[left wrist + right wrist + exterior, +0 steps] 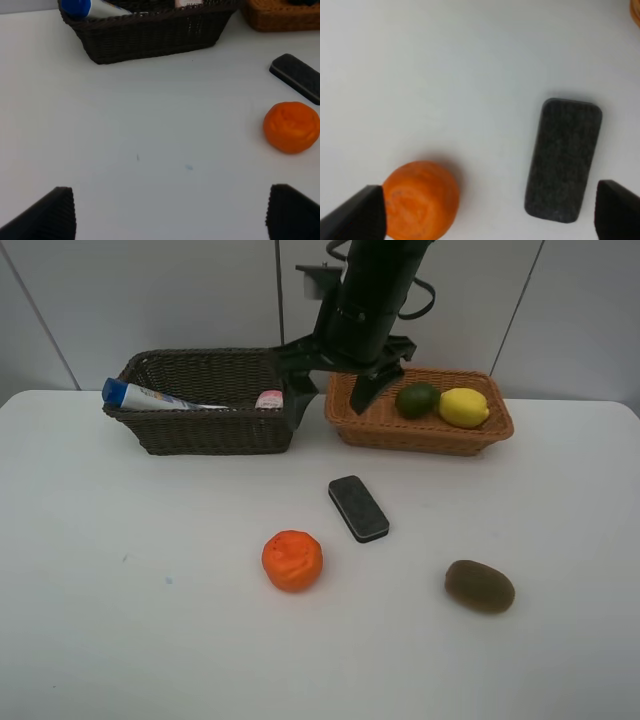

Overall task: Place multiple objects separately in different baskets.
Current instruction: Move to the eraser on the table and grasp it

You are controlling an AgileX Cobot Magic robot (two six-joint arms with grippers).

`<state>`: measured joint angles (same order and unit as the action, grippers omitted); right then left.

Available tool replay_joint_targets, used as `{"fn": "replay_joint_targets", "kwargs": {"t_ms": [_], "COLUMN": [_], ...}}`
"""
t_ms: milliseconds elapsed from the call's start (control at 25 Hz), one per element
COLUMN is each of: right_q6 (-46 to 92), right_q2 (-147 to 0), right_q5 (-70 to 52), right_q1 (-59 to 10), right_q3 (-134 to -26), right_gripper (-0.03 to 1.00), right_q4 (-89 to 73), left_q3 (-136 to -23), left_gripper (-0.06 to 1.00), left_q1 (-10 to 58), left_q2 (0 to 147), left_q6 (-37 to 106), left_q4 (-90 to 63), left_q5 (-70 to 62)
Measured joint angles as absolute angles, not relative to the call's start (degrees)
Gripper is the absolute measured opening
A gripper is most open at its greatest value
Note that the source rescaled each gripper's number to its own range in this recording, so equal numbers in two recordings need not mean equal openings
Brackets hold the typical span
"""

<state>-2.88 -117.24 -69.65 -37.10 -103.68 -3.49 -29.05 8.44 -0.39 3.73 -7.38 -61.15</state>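
The dark basket (200,430) holds the blue-capped white bottle (150,396) and the pink bottle (269,399). In the light basket (400,430) the lime (417,399) lies beside the lemon (463,407). On the white table lie the black eraser (358,507), the orange (292,560) and the kiwi (479,586). My right gripper (330,398) hangs high in front of the two baskets, open and empty; its wrist view looks down on the orange (420,200) and the eraser (563,160). My left gripper (170,220) is open and empty over bare table, with the orange (291,126) well off to one side ahead of it.
The right arm's black body (372,300) hides part of the gap between the baskets. The white table (120,590) ends at a pale panelled wall behind the baskets. The dark basket (150,35) and the eraser (297,77) show in the left wrist view.
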Motion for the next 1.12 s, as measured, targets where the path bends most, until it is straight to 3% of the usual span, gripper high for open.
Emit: {"fn": "replay_joint_targets", "kwargs": {"t_ms": [360, 720, 1120], "right_q6": [-2.88, -2.83, -2.71], "right_q2": [-121.59, -124.84, -127.89], "right_q5": [-69.82, -62.0, -57.89], "right_q1": [-37.1, -37.1, -36.91], "right_q3": [-100.46, -92.46, -91.24], "right_gripper": [0.98, 0.98, 0.98], "right_q4": [-0.97, 2.45, 4.04], "left_q3": [-29.05, -29.05, -29.05], "left_gripper": [1.0, 1.0, 1.0], "left_q1": [8.44, 8.44, 8.44], "left_q2": [-0.39, -0.39, -0.39], "left_q6": [3.73, 3.73, 3.73], "left_q4": [-7.38, -7.38, -7.38], "left_q5": [-61.15, -61.15, -61.15]}}
